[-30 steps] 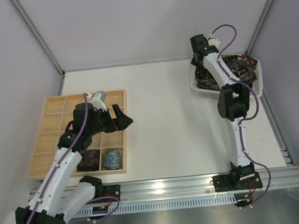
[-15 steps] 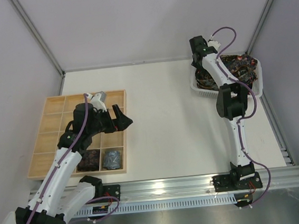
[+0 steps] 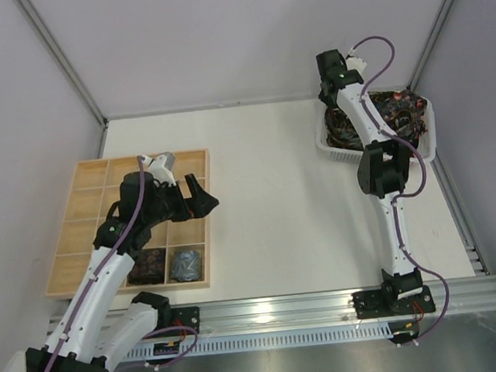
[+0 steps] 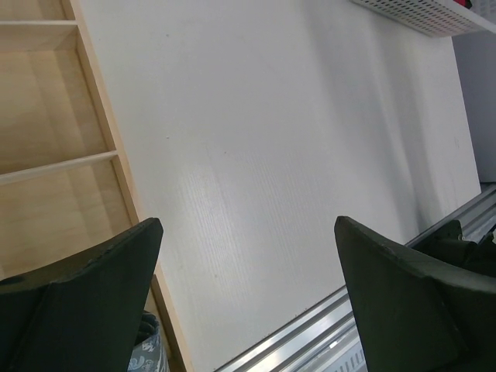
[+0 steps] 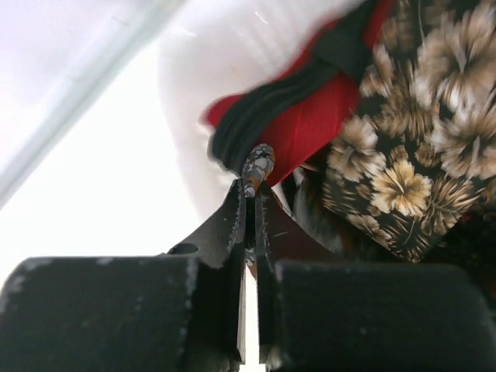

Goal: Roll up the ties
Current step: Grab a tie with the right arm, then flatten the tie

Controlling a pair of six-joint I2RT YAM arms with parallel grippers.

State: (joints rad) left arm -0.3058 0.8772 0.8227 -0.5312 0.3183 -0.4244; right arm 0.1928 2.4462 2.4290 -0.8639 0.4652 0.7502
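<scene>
A tangle of dark patterned ties (image 3: 394,110) fills the white mesh basket (image 3: 330,145) at the back right. My right gripper (image 5: 253,188) reaches into the basket's left end and is shut on a thin grey-patterned tie edge (image 5: 259,164) that pokes out past its tips. Beside it lie a red and black tie (image 5: 310,124) and a floral brown one (image 5: 403,155). Two rolled ties, a dark one (image 3: 148,264) and a grey-blue one (image 3: 186,262), sit in the tray's near cells. My left gripper (image 3: 198,196) (image 4: 248,256) hangs open over the tray's right edge, holding nothing.
The pale wooden grid tray (image 3: 84,221) lies at the left, most cells bare. Its right rim (image 4: 116,155) runs under my left gripper. The aluminium rail (image 3: 329,301) borders the near edge, and grey walls close in behind and beside the basket.
My right gripper has closed on a tie edge in the basket, and its wrist has shifted slightly back. The left arm has barely moved.
</scene>
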